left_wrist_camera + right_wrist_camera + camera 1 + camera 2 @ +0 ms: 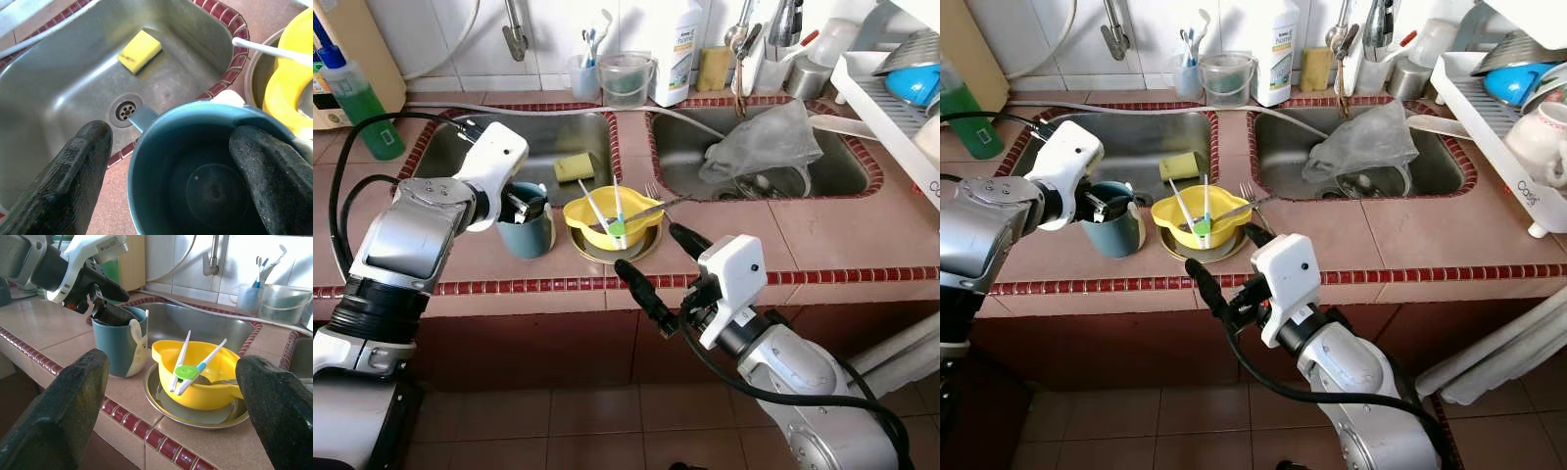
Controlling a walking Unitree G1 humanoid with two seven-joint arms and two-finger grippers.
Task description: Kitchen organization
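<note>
A blue mug (pixel 527 235) stands upright on the tiled counter beside the left sink. My left gripper (pixel 524 204) is open at its rim, with one finger (pixel 80 166) outside the mug wall and the other finger (pixel 269 171) over the inside. Right of the mug a yellow bowl (pixel 607 217) sits in a metal plate (pixel 607 255), with white training chopsticks (pixel 615 225) and a spoon (pixel 658 204) lying in it. My right gripper (pixel 646 245) hangs open in front of the counter edge, pointing at the bowl and touching nothing.
A yellow sponge (pixel 574 166) lies in the left sink (pixel 460 147). A clear plastic bag (pixel 764 142) covers dishes in the right sink. A dish rack (pixel 891 108) stands at the right, a green bottle (pixel 362 108) at the far left, and cups and a detergent bottle (pixel 675 49) along the wall.
</note>
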